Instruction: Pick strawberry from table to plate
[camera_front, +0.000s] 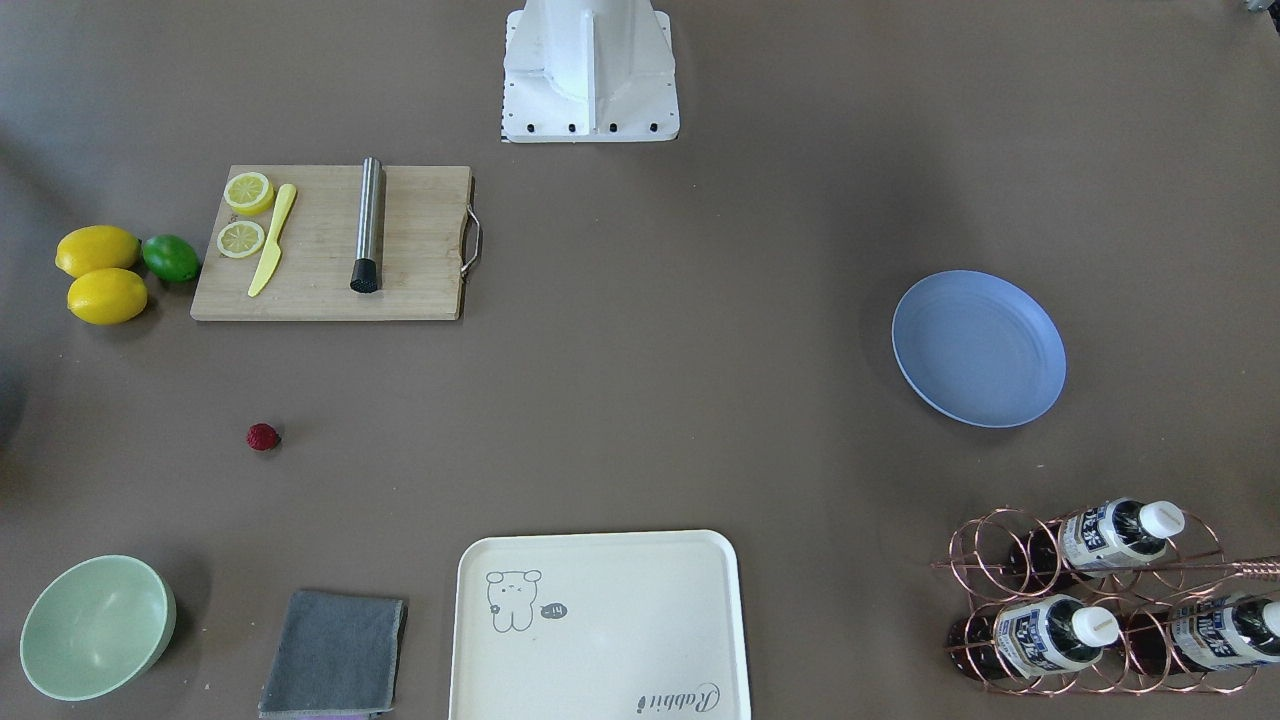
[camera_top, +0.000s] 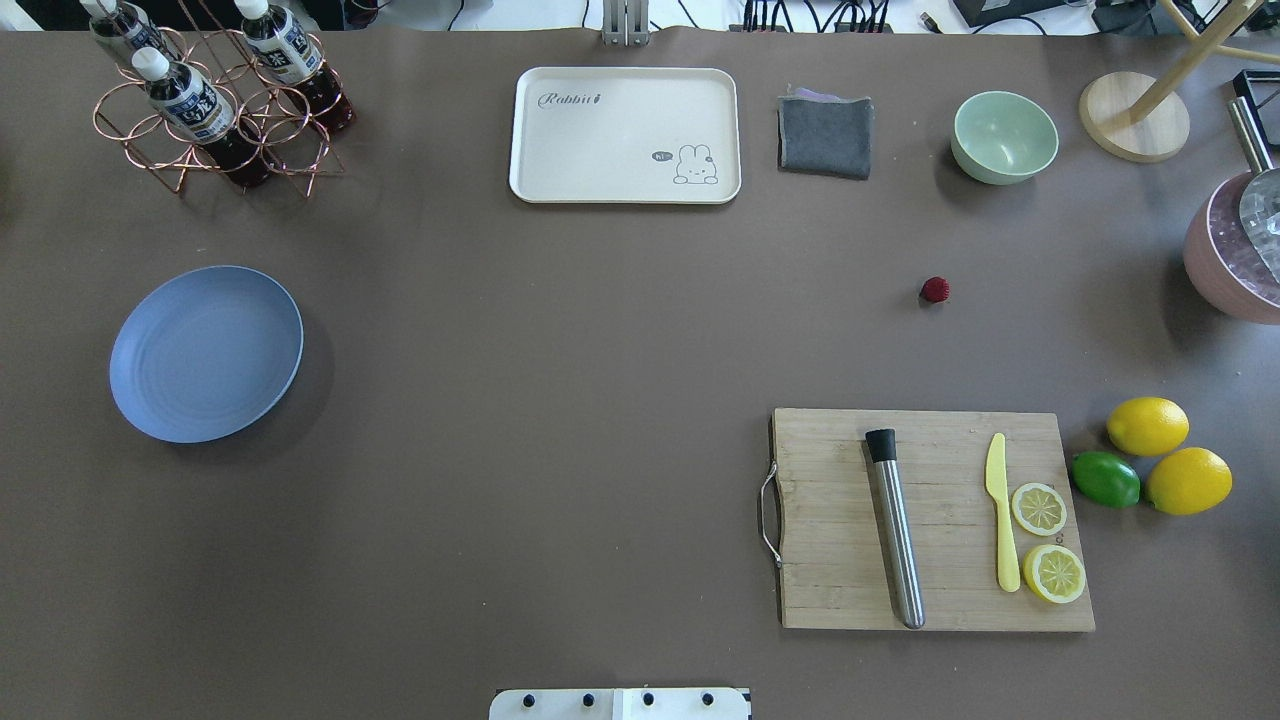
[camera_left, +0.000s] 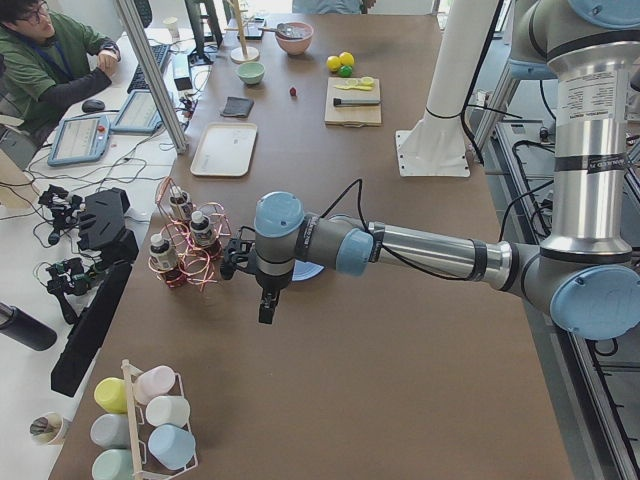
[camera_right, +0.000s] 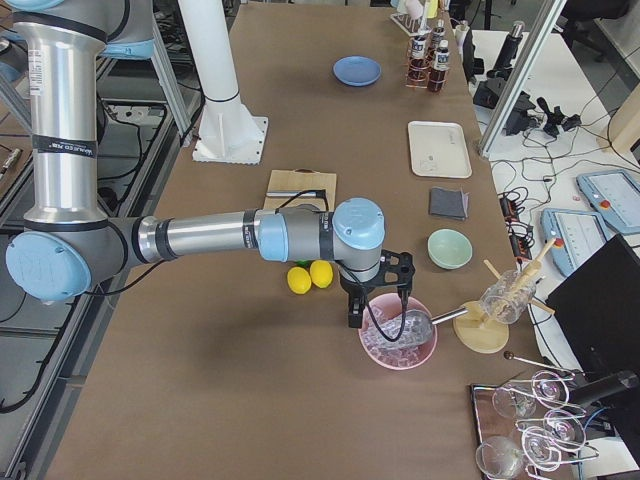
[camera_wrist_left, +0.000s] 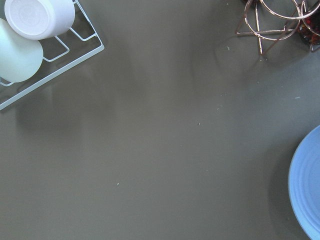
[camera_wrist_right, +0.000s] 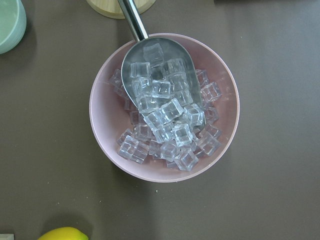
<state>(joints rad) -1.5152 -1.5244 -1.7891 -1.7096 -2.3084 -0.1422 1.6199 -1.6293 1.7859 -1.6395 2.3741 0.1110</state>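
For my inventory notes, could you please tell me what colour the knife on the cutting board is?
Yellow; the knife shows best in the overhead view.

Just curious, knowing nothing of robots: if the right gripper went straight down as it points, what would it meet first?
Probably the bare table just beside the pink bowl, or the bowl's rim; the right gripper hangs beside the ice, though depth is unclear.

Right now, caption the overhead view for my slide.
Strawberry sits on the table, far from the empty blue plate.
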